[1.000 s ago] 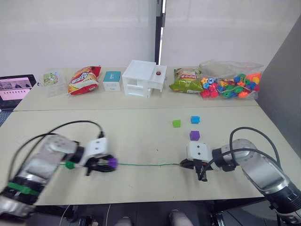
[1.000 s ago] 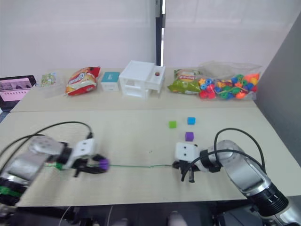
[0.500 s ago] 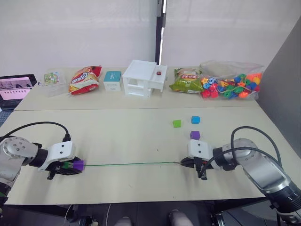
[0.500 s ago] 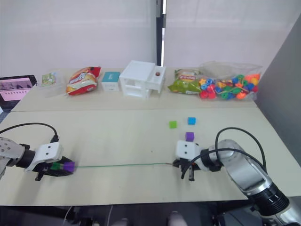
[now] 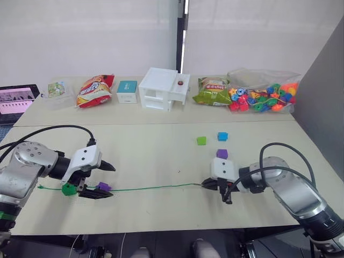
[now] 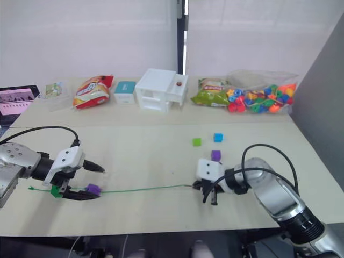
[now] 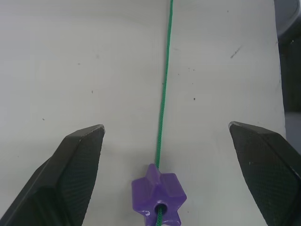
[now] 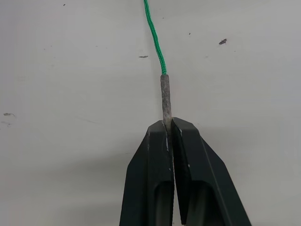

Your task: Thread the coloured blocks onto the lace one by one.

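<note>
The long pale table [image 5: 156, 161] carries everything. Along its far edge, toward 12 o'clock, stand a white drawer unit [image 5: 164, 90], a clear bag of coloured beads [image 5: 263, 91] toward 1 o'clock, a green snack packet [image 5: 213, 91], a red snack bag [image 5: 95, 90] toward 11 o'clock, a small teal box [image 5: 128, 92] and a screen [image 5: 19, 100] at the far left corner. Nearer in, the right gripper [image 5: 208, 184] at 4 o'clock has its two black fingers pressed together on the stiff pale tip [image 8: 165, 98] of the lace [image 5: 150, 187], which runs as a thin green line across the near part of the table toward 8 o'clock. There the left gripper [image 5: 97, 180] has its fingers spread wide on either side of the lace, touching nothing. A purple star block [image 7: 159, 194] sits threaded on the lace between those fingers, and a green block [image 5: 68, 189] sits on the lace just beyond it, toward the lace's far end. Three loose blocks lie at about 2 o'clock: a purple block [image 5: 222, 154] just beside the right gripper's white housing, and farther back a green cube [image 5: 201, 141] and a blue block [image 5: 222, 136] near each other.
</note>
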Motion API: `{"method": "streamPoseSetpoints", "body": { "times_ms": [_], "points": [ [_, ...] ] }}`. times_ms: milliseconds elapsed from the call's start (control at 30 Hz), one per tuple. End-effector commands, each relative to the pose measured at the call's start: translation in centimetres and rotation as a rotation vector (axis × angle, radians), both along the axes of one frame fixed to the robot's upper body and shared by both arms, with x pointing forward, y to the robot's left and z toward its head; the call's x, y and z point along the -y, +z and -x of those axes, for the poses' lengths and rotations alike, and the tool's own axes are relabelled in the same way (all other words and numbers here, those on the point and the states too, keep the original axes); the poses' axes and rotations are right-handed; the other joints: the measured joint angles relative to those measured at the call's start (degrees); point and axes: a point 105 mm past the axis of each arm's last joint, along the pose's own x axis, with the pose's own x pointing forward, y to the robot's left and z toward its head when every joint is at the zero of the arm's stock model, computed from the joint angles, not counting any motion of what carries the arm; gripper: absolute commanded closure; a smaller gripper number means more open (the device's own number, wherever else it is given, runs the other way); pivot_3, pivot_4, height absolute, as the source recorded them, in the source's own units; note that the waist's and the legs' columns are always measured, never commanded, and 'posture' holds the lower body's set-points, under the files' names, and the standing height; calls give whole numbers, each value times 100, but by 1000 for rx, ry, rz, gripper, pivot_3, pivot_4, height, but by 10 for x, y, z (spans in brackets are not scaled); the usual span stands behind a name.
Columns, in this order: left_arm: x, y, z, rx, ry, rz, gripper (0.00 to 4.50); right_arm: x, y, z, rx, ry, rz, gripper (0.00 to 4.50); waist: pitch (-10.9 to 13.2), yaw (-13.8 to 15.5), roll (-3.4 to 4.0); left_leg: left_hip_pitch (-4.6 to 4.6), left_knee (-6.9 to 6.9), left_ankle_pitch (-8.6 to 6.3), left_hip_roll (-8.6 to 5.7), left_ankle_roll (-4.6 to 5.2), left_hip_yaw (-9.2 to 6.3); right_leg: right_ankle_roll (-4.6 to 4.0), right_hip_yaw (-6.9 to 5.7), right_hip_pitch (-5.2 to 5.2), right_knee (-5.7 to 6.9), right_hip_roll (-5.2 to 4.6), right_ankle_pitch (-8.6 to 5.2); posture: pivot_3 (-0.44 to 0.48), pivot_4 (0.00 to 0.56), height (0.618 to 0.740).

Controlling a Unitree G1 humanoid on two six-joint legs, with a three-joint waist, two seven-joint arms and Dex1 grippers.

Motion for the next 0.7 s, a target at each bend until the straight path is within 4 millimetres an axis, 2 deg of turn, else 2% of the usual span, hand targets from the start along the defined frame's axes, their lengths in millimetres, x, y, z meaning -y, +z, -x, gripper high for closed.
{"method": "streamPoseSetpoints", "body": {
  "times_ms": [33,200,333,467,700],
  "points": [
    [8,6,-8,60,-7,21,52,-3,12,-2,46,14,-11,4500,0,23,0,0,1,0,0,0,0,0,0,1,-1,0,0,0,150,740],
    [74,12,-6,68,-93,228,52,-9,14,-4,56,22,-15,4500,0,96,-2,-15,15,0,-4,-1,-2,2,-2,4,-5,-6,1,0,150,740],
    [118,-1,-7,84,-118,303,52,-23,17,-9,70,36,-28,4500,-1,57,-3,-14,14,0,-4,0,-4,2,-1,1,0,-6,1,0,150,740],
    [140,-7,-17,121,-98,332,52,-34,18,-13,78,45,-24,4500,-2,30,-3,-8,14,0,-4,0,-5,0,1,1,6,-3,2,0,150,740],
    [158,-10,-21,145,-109,370,52,-38,16,-10,72,63,-11,4500,-2,58,-3,-9,14,1,-6,-1,-6,0,1,2,3,-6,2,0,150,740]
  ]
}}
